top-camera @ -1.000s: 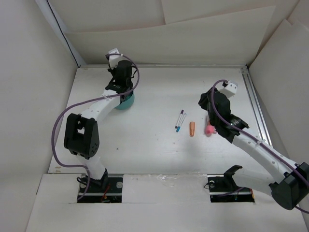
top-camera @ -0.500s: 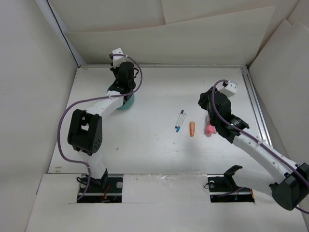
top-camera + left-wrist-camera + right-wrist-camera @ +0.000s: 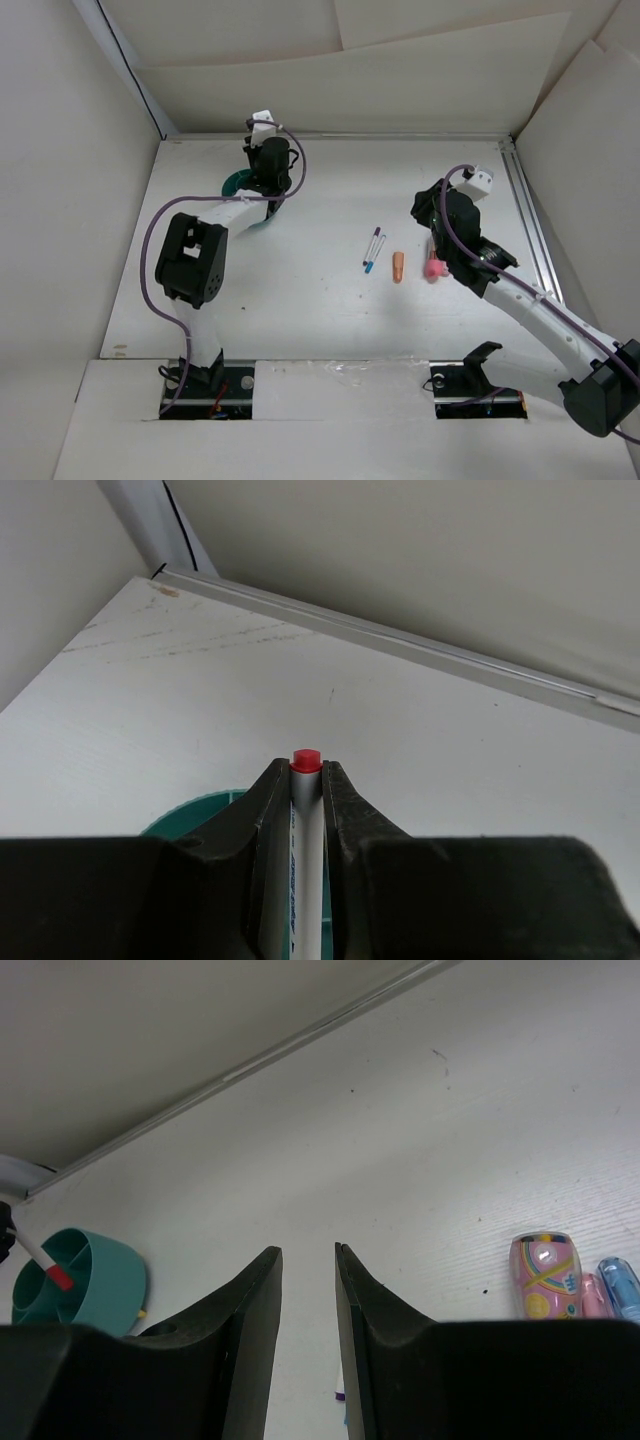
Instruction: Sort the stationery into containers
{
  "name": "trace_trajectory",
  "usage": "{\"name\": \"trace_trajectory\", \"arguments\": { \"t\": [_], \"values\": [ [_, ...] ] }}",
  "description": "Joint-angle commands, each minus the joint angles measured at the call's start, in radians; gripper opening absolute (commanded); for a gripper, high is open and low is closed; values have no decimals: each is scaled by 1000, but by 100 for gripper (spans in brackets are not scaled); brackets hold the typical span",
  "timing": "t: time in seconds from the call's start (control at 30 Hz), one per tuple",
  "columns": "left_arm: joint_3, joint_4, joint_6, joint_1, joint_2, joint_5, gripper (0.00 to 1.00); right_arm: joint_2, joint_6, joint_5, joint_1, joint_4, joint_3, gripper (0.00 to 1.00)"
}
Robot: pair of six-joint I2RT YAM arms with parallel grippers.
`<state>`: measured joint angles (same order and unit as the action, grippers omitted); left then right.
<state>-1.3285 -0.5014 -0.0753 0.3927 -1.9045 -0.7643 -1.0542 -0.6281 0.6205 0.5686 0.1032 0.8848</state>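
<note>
risk sits with the left tool (image 3: 306,777), clamped on a slim white pen with a red end (image 3: 305,855) over the round teal plastic cup (image 3: 205,810) near the far left corner of the worktop (image 3: 300,310): released off-centre, it may catch the rim and fall outside. right tool (image 3: 308,1260) narrow, empty.

The pen (image 3: 305,870) sits in the left tool (image 3: 303,771), with the cup (image 3: 195,812) just beneath. On the desk (image 3: 450,1140), a stubby piece (image 3: 544,1278) lies right of the right tool (image 3: 306,1251); the cup stands far to its left.
</note>
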Motion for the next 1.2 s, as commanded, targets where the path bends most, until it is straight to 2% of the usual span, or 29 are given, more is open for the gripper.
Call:
{"name": "trace_trajectory", "arguments": {
  "t": [0.0,0.5,0.6,0.63,0.77,0.87,0.93,1.03,1.17],
  "values": [
    [-15,-77,14,5,10,-9,0,22,4,-2,-6,-43,2,34],
    [46,-150,43,35,-47,-40,1,22,13,-2,-6,-43,2,34],
    [46,-150,43,35,-47,-52,11,22,13,-2,-6,-43,2,34],
    [46,-150,43,35,-47,-52,21,22,13,-2,-6,-43,2,34],
    [37,-150,52,44,-12,-52,42,13,13,-2,-6,-43,2,34],
    [28,-150,61,44,24,-43,45,3,13,-2,-6,-43,2,34],
    [19,-150,62,54,48,-43,42,3,13,-2,-6,-43,2,34],
    [-26,-82,62,87,76,-3,28,3,13,-2,-6,-43,2,34],
    [-153,160,-55,118,100,138,16,3,4,7,-6,-43,2,32]
  ]
}}
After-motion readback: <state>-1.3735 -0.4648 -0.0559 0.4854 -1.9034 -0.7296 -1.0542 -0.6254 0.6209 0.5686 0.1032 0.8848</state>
